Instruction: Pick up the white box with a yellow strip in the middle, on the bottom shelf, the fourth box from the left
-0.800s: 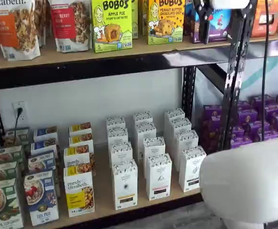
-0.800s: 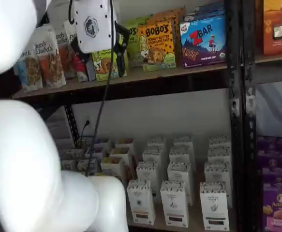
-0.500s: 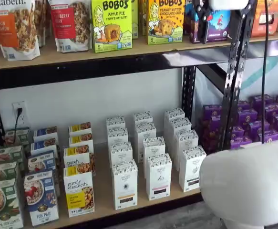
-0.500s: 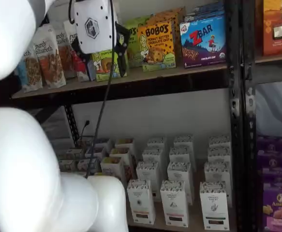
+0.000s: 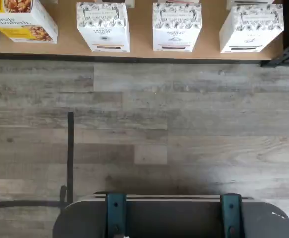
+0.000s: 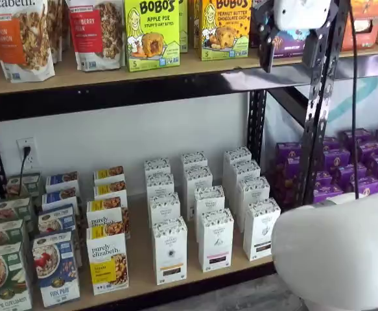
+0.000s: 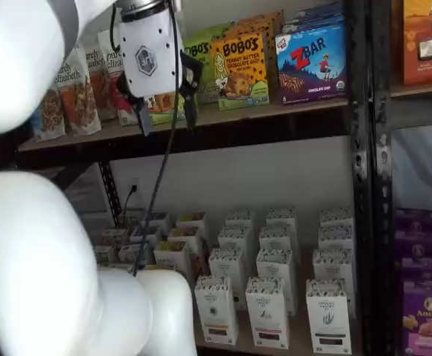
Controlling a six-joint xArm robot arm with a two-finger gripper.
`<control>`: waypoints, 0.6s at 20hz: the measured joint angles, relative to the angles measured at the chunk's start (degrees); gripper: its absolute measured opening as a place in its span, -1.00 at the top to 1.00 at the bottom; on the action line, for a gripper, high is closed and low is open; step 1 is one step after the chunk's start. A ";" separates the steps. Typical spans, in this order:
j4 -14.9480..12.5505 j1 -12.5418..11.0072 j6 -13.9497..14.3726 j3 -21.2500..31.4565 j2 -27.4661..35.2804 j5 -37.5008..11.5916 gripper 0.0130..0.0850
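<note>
Both shelf views show the hand (image 7: 166,122) (fingers spread wide) empty, high above the white box (image 6: 170,250).

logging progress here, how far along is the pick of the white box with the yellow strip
Done: nothing yet; the white box stands untouched at the front of the bottom shelf. In hand: the end effector hangs open and empty in front of the upper shelf, well above the target, with a plain gap between its fingers in both shelf views. Left: lowering to the box, closing on it and lifting it out.
</note>
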 joint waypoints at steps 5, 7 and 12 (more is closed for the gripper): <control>-0.23 2.36 2.17 5.95 -0.28 -6.36 -1.00; 0.09 3.13 2.95 8.16 -0.29 -8.85 -1.00; -0.07 6.01 5.70 12.94 -0.02 -14.17 -1.00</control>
